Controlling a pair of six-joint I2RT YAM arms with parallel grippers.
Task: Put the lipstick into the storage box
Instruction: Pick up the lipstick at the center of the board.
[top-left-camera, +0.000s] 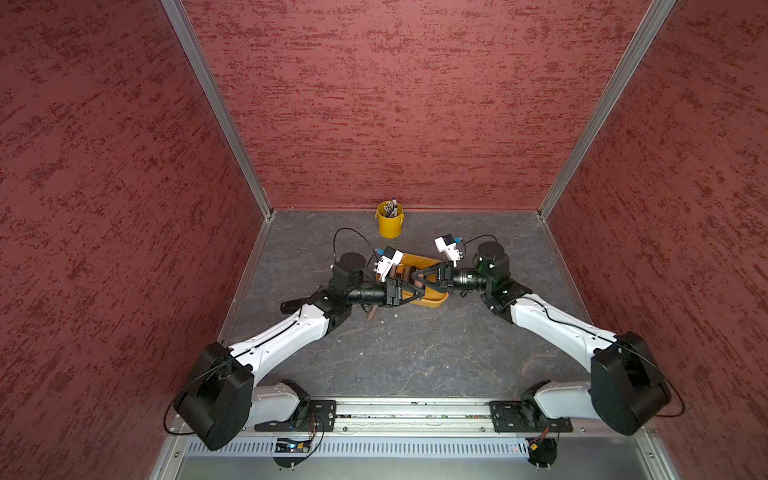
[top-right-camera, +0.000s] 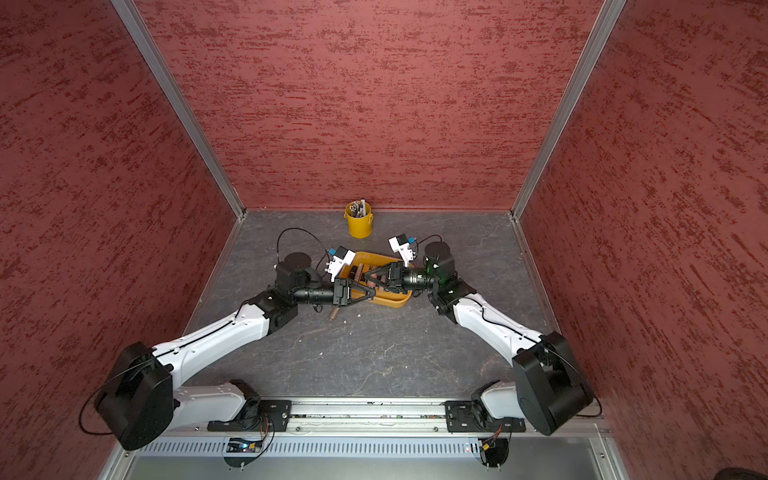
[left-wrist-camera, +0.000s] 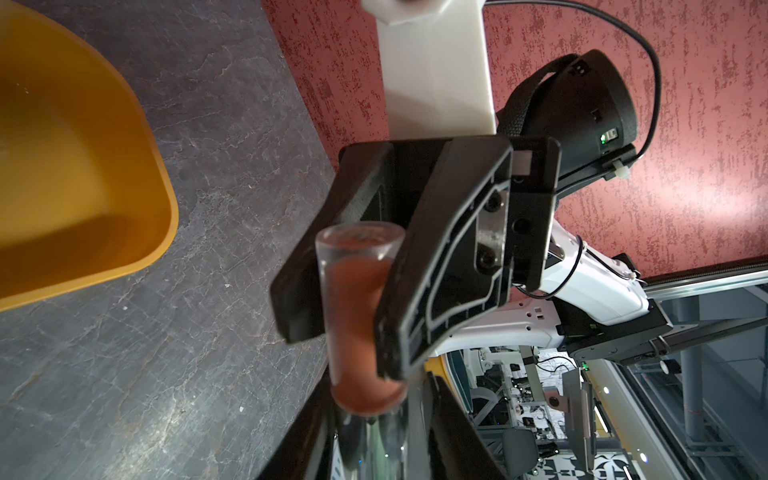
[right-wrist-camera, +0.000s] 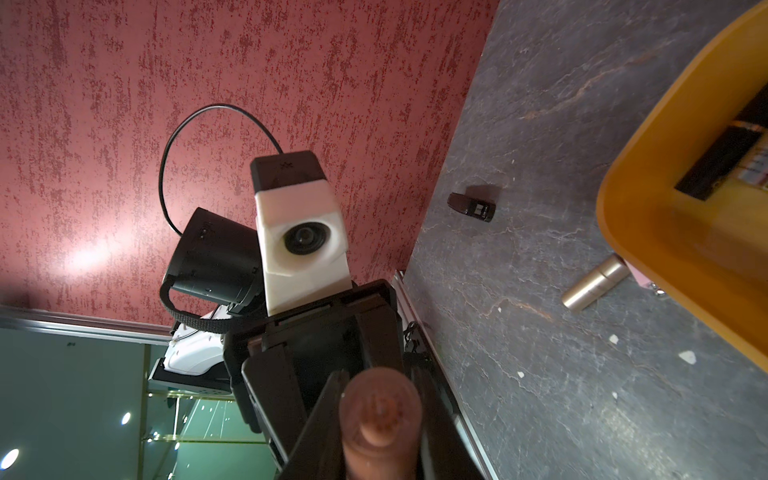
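A pinkish-brown lipstick (left-wrist-camera: 353, 316) with a clear end hangs between both grippers, above the near edge of the yellow-orange storage box (top-left-camera: 434, 301) (top-right-camera: 395, 302). My right gripper (right-wrist-camera: 380, 386) (left-wrist-camera: 340, 336) is shut on its middle; the tube's round end (right-wrist-camera: 380, 411) faces the right wrist camera. My left gripper (left-wrist-camera: 376, 399) has its jaws round the other end, slightly parted, with a thin gap showing beside the tube. Both top views show the two grippers (top-left-camera: 422, 293) (top-left-camera: 415, 276) meeting tip to tip over the box.
A gold lipstick (right-wrist-camera: 596, 282) (top-left-camera: 371, 314) lies on the table just outside the box. A dark lipstick (right-wrist-camera: 723, 158) lies inside it. A small black piece (right-wrist-camera: 471, 205) sits near the left wall. A yellow bucket (top-left-camera: 390, 220) (top-right-camera: 359, 220) of pens stands at the back.
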